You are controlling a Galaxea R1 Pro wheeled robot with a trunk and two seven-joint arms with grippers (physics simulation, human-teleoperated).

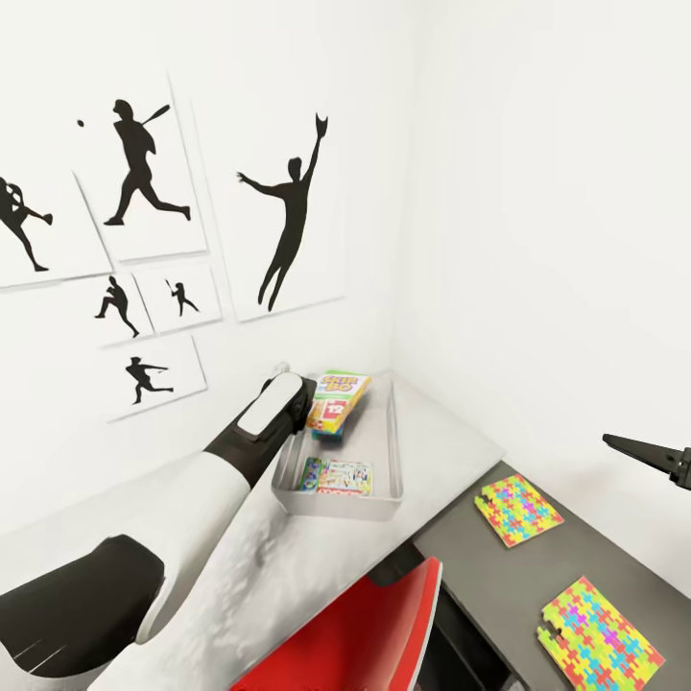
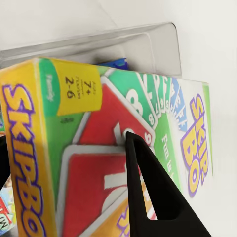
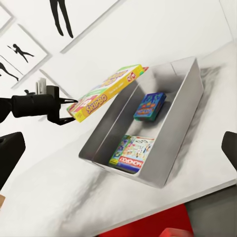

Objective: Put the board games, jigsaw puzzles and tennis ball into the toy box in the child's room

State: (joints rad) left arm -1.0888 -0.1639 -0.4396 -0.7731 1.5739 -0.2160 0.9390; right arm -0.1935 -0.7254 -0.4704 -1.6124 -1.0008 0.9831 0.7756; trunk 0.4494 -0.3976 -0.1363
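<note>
Holding the SKIP-BO box [image 3: 107, 92] by its near end, the left gripper [image 3: 63, 111] is clamped on it above the toy box [image 3: 183, 127], the box's long axis tilting up over the bin's open far half. Inside lie the Monopoly box [image 3: 131, 153] and blue game [image 3: 149, 105]. Two puzzles [image 1: 519, 510] wait on the dark desk [image 1: 477, 560] at four o'clock, nearer the right gripper [image 1: 662, 457], whose state I cannot tell.

The robot's left arm [image 1: 206, 480] wears smooth white shells over black joints, with a rounded black cover nearest the camera and a white oval panel at the wrist. Its left gripper [image 2: 148, 197] has matte black, tapering wedge-shaped fingers; the right gripper [image 1: 653, 453] looks alike.
</note>
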